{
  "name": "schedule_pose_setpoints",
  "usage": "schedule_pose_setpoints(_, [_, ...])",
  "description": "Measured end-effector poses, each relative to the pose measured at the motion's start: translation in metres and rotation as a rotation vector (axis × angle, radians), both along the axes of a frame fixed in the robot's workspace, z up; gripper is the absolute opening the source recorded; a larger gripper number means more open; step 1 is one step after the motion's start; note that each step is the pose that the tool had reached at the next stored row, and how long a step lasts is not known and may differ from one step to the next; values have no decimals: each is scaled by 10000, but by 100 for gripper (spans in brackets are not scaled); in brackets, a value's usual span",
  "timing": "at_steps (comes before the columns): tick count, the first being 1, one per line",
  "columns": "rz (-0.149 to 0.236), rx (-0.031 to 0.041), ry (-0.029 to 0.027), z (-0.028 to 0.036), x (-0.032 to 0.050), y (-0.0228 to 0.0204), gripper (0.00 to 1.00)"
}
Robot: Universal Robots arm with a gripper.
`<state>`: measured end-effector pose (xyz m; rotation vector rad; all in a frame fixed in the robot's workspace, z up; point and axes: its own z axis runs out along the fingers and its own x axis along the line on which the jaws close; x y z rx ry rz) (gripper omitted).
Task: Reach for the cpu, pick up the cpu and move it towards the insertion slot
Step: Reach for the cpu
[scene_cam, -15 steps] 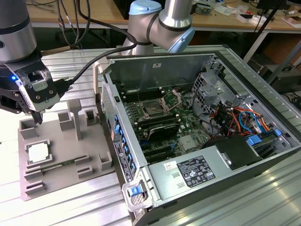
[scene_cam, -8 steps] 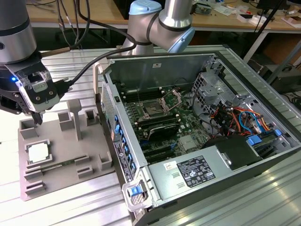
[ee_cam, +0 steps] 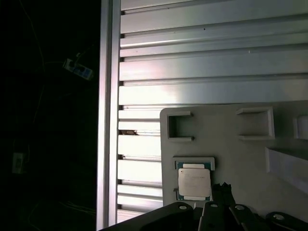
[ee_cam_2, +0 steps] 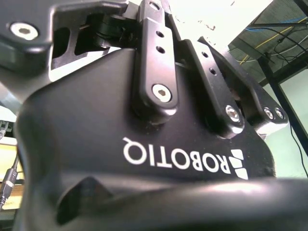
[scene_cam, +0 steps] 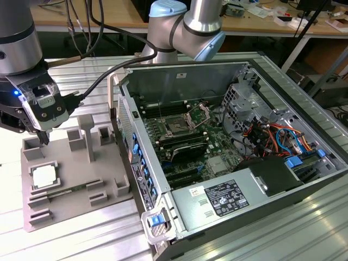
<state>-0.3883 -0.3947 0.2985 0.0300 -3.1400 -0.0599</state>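
Closest to the camera is the tool point(scene_cam: 42, 136): its black housing point(ee_cam_2: 96, 144) sits right before the lens in the second wrist view. Whether it is wide or narrow, I cannot tell. The cpu point(ee_cam: 194, 183) lies flat in a pocket of the grey tray point(scene_cam: 65, 163). The tool hangs above the tray, near this pocket, not touching the chip. The insertion slot point(scene_cam: 175, 128) is well apart from the tray, inside the computer case point(scene_cam: 190, 81). My worry is that a descent off centre could strike the pocket rim and tilt the cpu.

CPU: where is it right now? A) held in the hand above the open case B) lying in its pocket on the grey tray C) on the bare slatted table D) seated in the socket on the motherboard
B: the cpu lies flat in its pocket on the grey tray, with the hand above the tray and apart from it, well away from the insertion slot.
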Motion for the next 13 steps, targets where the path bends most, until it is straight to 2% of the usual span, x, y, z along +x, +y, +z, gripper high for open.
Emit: schedule_pose_setpoints(13, [0,0,0,-35,-3,0,11])
